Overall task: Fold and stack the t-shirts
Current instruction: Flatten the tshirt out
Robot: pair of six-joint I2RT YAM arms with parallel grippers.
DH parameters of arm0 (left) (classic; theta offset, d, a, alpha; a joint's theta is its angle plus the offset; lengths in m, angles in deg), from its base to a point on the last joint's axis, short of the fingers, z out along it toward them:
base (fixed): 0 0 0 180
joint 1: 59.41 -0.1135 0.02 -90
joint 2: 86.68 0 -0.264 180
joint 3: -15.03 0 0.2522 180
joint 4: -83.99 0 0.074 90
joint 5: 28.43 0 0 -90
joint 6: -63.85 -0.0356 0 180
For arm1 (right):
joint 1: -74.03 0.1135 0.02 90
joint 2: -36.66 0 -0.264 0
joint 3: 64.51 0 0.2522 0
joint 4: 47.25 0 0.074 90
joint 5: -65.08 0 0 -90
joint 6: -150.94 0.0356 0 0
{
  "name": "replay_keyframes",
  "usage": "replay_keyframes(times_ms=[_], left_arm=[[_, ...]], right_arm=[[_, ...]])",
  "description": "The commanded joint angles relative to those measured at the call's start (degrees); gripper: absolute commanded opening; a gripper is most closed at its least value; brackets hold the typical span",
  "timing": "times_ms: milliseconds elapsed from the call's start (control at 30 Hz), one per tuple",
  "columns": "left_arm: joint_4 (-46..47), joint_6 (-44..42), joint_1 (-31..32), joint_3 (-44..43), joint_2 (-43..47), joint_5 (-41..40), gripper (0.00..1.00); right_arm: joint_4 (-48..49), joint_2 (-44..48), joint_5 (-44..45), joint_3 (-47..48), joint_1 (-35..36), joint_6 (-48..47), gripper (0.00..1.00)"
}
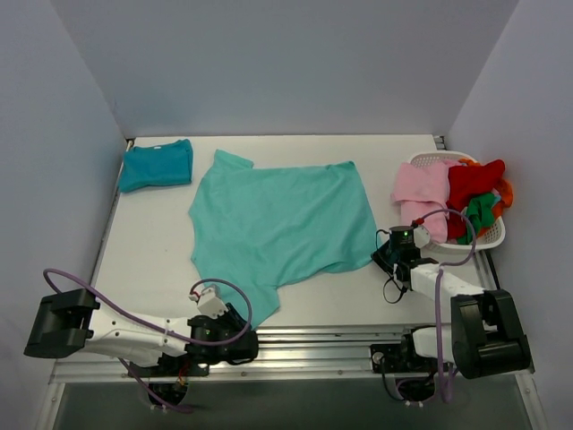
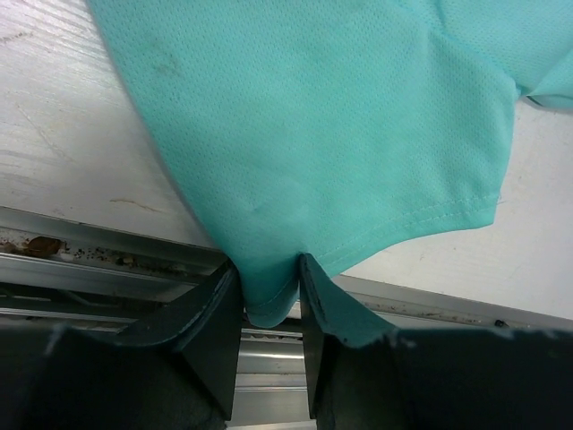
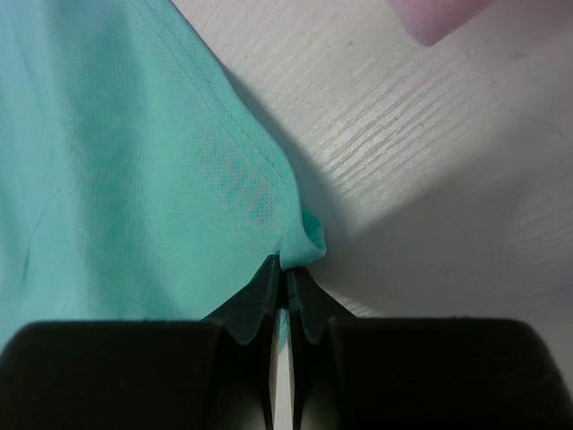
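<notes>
At the near edge of the table (image 1: pixel 143 260): the turquoise t-shirt (image 1: pixel 277 224) is spread flat mid-table, long axis left-right. Sleeves are on the left side, hem on the right.

The left gripper (image 2: pixel 267 264) is on the near sleeve. Its jaws are narrowed, and a tuck of fabric lies between the fingers, which are still closing and don't grip it yet. The right gripper (image 3: pixel 285 269) is pinched fully closed on the near-right hem corner, with a small nub of cloth bunched at the tips.

Key relation: all of the shirt lies to the far side of both grippers; the right holds one end of the near edge, and the left is still closing on the other. My read is that the next move is to finish closing the left gripper on its end.

The teal t-shirt (image 1: pixel 157 164) is already folded in the far-left corner. The basket (image 1: pixel 491 235) of other garments is on the right, just beyond the right arm.

Hard to tell:
- In the top view the left fingertips are hidden under the wrist.
- The neckline isn't resolvable.
- I can't say how many layers the right pinch holds.
</notes>
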Motion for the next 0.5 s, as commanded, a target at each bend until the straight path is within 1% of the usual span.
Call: replay_keyframes(times_ms=[0, 33, 133, 200, 300, 367, 400, 467], left_arm=[[-8.73, 8.29, -0.41, 0.03, -1.07, -1.74, 0.05], [-10.23, 8.56, -0.41, -1.10, -0.81, -2.09, 0.03], [-16.64, 8.65, -0.33, -4.52, -0.29, -4.89, 0.02], [-21.55, 8.30, -0.41, -6.64, 0.07, -7.44, 0.02], [-27.53, 7.94, -0.41, -10.77, 0.33, -10.69, 0.02], [-31.49, 8.03, -0.50, -13.23, 0.51, -12.11, 0.02], [-32.47, 7.16, -0.59, -13.94, 0.86, -13.07, 0.02], [-35.88, 6.89, -0.76, -16.39, 1.47, -15.53, 0.02]], right_arm=[[-0.54, 0.97, -0.36, -0.56, -0.41, -0.95, 0.00], [-0.72, 1.32, -0.36, -0.56, -0.32, -0.95, 0.00], [-2.55, 3.17, -0.36, -0.56, -0.15, -0.95, 0.00], [-4.84, 6.32, -0.36, 0.40, -0.06, -1.39, 0.00], [-9.67, 12.30, 0.08, 2.24, 0.03, -1.74, 0.00], [-14.76, 16.68, 1.48, 4.69, 0.12, -2.70, 0.00], [-18.96, 18.19, 1.92, 5.67, 0.20, -2.97, 0.00], [-22.15, 22.41, 3.68, 8.21, 0.20, -3.67, 0.00]])
